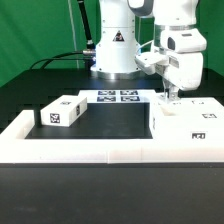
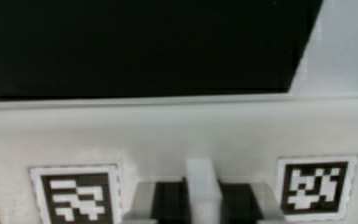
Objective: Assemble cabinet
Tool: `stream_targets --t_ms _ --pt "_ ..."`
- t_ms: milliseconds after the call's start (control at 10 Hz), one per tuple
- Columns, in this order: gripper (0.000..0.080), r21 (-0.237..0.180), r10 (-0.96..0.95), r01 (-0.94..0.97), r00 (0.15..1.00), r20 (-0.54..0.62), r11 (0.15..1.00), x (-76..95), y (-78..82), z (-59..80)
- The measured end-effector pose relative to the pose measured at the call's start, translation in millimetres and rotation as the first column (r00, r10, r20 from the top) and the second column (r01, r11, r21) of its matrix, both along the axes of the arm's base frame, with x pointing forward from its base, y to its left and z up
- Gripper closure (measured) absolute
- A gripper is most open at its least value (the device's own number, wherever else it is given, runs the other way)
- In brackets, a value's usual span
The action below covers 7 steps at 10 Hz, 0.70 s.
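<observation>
The white cabinet body [image 1: 186,122] lies at the exterior view's right, with small tags on its top and front. My gripper [image 1: 170,95] hangs straight down at the body's back left edge, its tips down near the table top. In the wrist view the white part [image 2: 158,125] fills the lower half, blurred, with two tags [image 2: 73,195] and a narrow white rib [image 2: 197,185] between two dark shapes. The jaws clamp that rib. A second white tagged box part [image 1: 62,112] lies at the exterior view's left.
The long low white L-shaped rail [image 1: 90,152] runs along the front and up the exterior view's left side. The marker board [image 1: 118,97] lies flat at the back in front of the arm's base [image 1: 115,50]. Black table top shows between the two white parts.
</observation>
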<state>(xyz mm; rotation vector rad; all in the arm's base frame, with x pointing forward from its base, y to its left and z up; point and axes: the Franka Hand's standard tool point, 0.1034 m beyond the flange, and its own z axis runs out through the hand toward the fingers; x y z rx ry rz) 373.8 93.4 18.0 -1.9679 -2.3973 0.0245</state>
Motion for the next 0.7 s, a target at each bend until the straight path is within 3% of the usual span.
stream_targets --t_ms 100,400,700 --pt "0.0732 -0.009 -0.071 0.071 0.997 0.009 0.997 1.9 -7.4 7.9" --pt "0.0732 -0.092 -0.216 0.212 0.976 -0.033 0.973 1.8 -20.7 26.7" --pt "0.0731 -0.095 -0.22 0.216 0.975 -0.035 0.972 3.2 -21.3 26.5"
